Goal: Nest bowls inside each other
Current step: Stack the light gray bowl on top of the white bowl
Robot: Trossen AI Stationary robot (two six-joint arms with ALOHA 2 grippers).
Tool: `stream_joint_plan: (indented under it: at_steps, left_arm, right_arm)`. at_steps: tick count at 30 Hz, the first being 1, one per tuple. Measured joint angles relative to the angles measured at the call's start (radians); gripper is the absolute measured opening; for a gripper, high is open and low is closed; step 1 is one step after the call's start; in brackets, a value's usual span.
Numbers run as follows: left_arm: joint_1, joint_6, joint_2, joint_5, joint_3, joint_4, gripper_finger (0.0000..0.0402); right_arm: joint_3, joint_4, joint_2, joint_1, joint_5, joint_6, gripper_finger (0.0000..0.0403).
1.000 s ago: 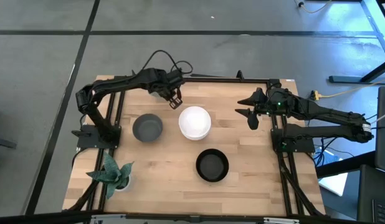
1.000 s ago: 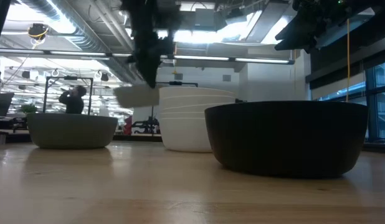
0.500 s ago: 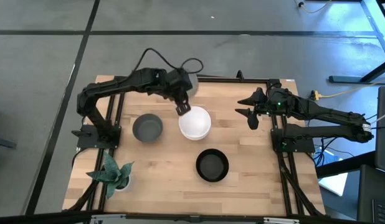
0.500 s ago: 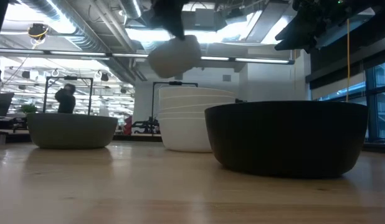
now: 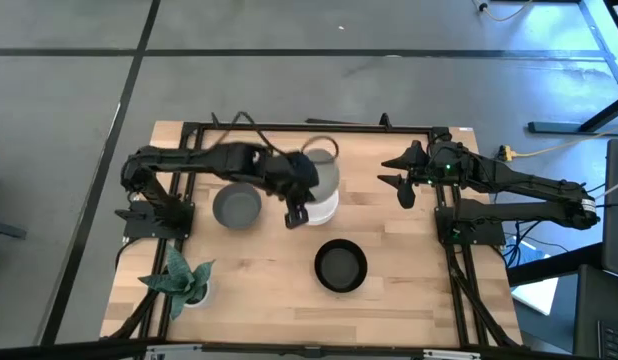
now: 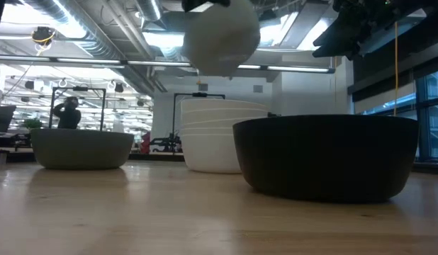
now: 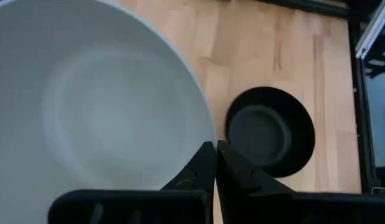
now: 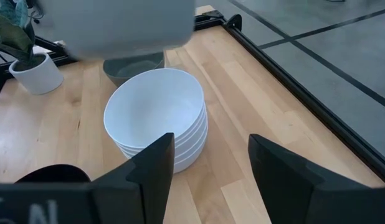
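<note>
A pale grey bowl [image 5: 322, 168] hangs high in my left gripper [image 5: 294, 212], above the stack of white bowls [image 5: 319, 208]. In the low view this bowl [image 6: 220, 35] is tipped, its outer wall facing the near edge. The stack [image 8: 158, 115] rests on its base mid-table. A darker grey bowl [image 5: 236, 205] sits to the stack's left and a black bowl [image 5: 340, 266] nearer the front edge. My right gripper [image 5: 401, 185] hovers open near the table's right side, its fingers [image 8: 152, 168] empty. My left gripper holds the pale grey bowl by its rim [image 7: 204, 138], pinched between the two shut fingers [image 7: 227, 165]. The fingers slant down from above toward the near edge. The bowl is lifted clear and tilted, its hollow [image 7: 93, 112] turned toward the wrist.
A small potted plant [image 5: 179, 280] stands at the near left corner. A black frame rail [image 5: 309, 127] runs along the far edge. Bare wood lies between the stack and the right arm [image 5: 379, 230].
My left gripper has swung from the table's far side toward the right and the near edge, ending over the white stack. The pale grey bowl has risen with it, come nearer, and tipped from level to strongly tilted. The right arm has kept still.
</note>
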Motion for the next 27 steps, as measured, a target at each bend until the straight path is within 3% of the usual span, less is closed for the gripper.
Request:
stream_joint_plan:
  at_steps: [8, 17, 27]
  left_arm:
    - [-0.044, -0.075, 0.127, -0.106, -0.001, -0.021, 0.0]
    - [-0.035, -0.102, 0.256, -0.085, -0.001, -0.069, 0.0]
    - [-0.033, -0.07, 0.275, -0.061, -0.002, -0.063, 0.0028]
  right_arm:
    - [0.0, -0.011, 0.0, 0.0, 0.0, -0.002, 0.0207]
    - [0.0, -0.032, 0.0, 0.001, -0.02, 0.002, 0.0207]
    - [0.0, -0.032, 0.0, 0.001, -0.027, 0.002, 0.0207]
